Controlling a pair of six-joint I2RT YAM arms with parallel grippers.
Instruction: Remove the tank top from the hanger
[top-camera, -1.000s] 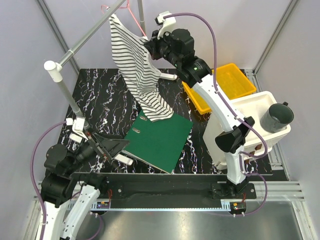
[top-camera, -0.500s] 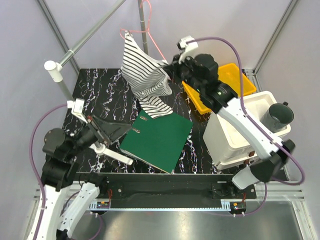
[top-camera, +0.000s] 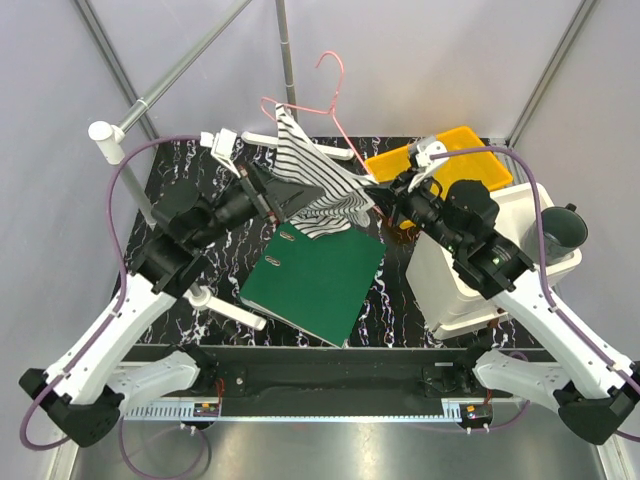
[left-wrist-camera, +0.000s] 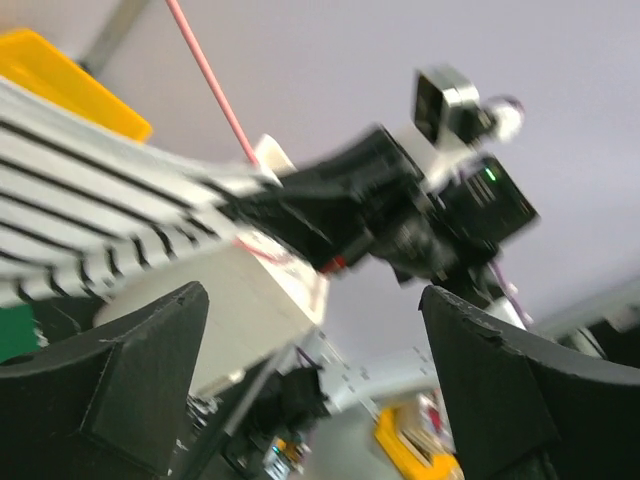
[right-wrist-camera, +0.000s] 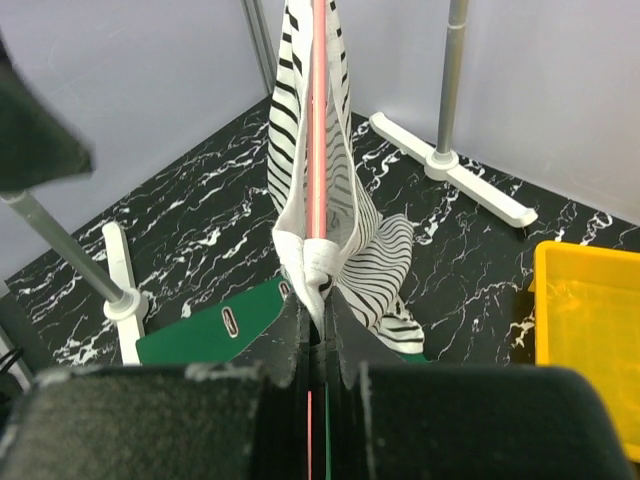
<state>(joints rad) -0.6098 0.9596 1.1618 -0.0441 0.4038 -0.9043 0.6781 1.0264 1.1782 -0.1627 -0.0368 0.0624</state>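
The pink wire hanger (top-camera: 335, 90) is off the rail and tilted above the table, with the striped tank top (top-camera: 318, 182) still draped on it. My right gripper (top-camera: 375, 196) is shut on the hanger's lower corner. In the right wrist view the pink wire (right-wrist-camera: 318, 120) runs between my shut jaws (right-wrist-camera: 320, 312), and the tank top's (right-wrist-camera: 345, 255) fabric is bunched at the fingertips. My left gripper (top-camera: 277, 197) is open just left of the tank top, holding nothing. In the blurred left wrist view its fingers (left-wrist-camera: 110, 385) stand wide apart, with the tank top (left-wrist-camera: 70, 200) at the left.
A green binder (top-camera: 315, 280) lies on the black marble table (top-camera: 190, 165) under the garment. A yellow bin (top-camera: 445, 162), a white bin (top-camera: 500, 215) and a grey cup (top-camera: 558, 235) stand at the right. The grey rail (top-camera: 185, 65) and its posts (top-camera: 287, 55) stand behind and to the left.
My right gripper has carried the hanger and tank top off the rail, down and to the right. My left arm has risen from the near left to beside the tank top.
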